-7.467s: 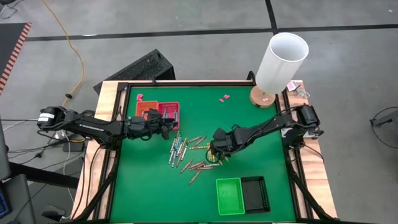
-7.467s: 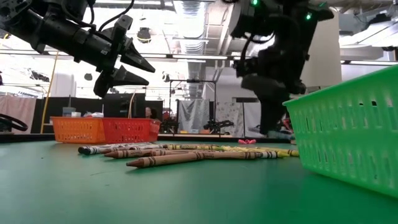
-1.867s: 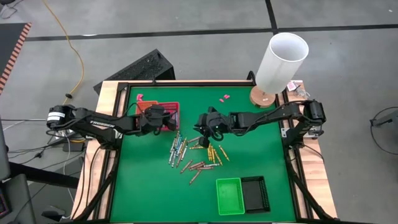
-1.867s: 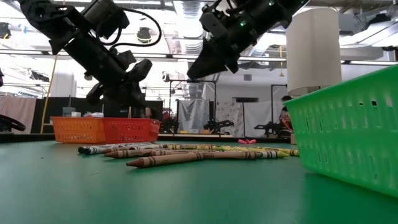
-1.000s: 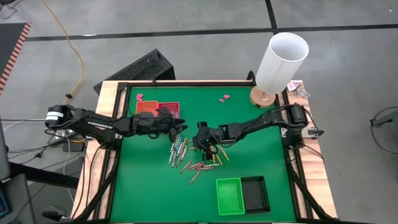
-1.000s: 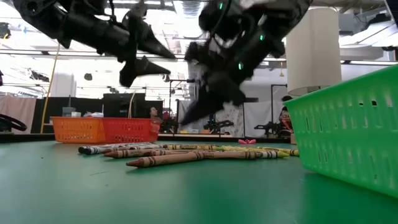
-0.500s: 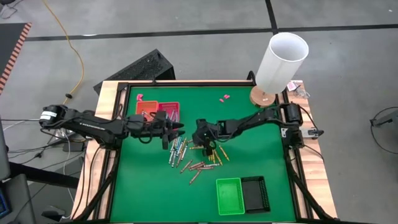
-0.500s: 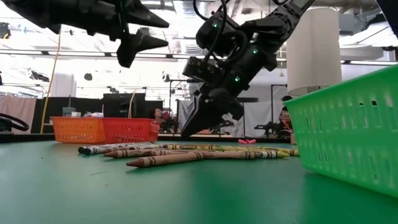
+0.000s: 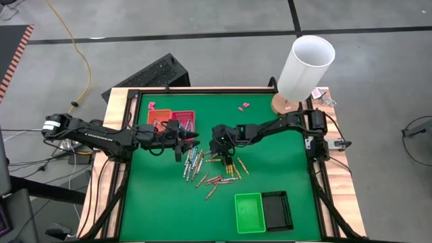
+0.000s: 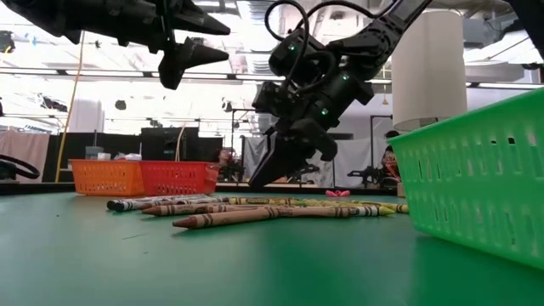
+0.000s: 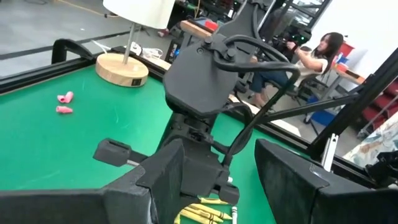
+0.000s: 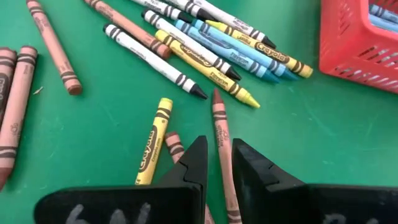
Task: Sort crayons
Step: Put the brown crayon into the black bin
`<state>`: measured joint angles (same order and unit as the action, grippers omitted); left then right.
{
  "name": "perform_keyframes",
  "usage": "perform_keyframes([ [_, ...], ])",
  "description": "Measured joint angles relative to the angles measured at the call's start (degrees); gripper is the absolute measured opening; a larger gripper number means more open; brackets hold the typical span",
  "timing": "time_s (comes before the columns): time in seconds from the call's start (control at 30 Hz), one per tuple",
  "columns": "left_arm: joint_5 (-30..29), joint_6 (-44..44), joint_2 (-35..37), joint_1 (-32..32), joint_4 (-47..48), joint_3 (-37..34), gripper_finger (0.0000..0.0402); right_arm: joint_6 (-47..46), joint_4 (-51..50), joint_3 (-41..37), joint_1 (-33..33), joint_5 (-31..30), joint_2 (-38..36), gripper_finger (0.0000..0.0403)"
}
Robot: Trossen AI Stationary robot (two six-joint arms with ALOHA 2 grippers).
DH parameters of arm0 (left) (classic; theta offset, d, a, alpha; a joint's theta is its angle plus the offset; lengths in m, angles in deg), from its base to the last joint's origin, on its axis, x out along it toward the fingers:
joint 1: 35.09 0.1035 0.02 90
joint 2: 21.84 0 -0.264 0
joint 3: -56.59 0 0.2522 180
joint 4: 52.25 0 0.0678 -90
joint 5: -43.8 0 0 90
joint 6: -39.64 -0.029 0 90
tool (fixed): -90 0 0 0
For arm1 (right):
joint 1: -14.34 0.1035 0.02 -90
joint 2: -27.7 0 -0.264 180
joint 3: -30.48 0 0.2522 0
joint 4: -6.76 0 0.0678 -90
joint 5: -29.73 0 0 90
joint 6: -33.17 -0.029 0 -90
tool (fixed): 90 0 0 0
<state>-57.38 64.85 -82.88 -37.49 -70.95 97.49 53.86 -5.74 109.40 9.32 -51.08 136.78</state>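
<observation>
Loose crayons (image 9: 206, 169) lie flat in a scattered pile mid-table, in yellow, blue, grey and brown-red. My right gripper (image 12: 219, 142) slants down just above the pile, open by a narrow gap. A brown crayon (image 12: 219, 118) shows on the mat through that gap. In the low view its tips (image 10: 255, 183) hang slightly above the crayons (image 10: 255, 208). My left gripper (image 9: 192, 140) is part open and points level, high over the pile's left side (image 10: 200, 38). It faces the right arm.
A red tray (image 9: 183, 119) holding blue crayons and an orange tray (image 9: 157, 119) stand at the far left. A green tray (image 9: 248, 212) and a black tray (image 9: 277, 209) sit near the front edge. A lamp (image 9: 304, 64) stands far right. Pink scraps (image 9: 244, 106) lie on the mat.
My left gripper has risen above the pile's left side and stays open. My right gripper has come down toward the crayons, its tips now just over them, and has opened by a narrow gap. The crayons have not moved.
</observation>
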Motion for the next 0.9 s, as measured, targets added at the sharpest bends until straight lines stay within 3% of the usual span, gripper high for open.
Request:
perform_keyframes([
  [0.77, -0.8, 0.8, 0.0, -0.1, 1.3, 0.0, 0.0187, 1.0, 0.9, 0.2, -1.5, 0.0, 4.1, 0.0069],
  [0.9, -1.1, 0.9, 0.0, -0.1, 1.9, 0.0, 0.0187, -1.3, 0.3, 0.2, -1.5, -2.5, 4.5, 0.0059],
])
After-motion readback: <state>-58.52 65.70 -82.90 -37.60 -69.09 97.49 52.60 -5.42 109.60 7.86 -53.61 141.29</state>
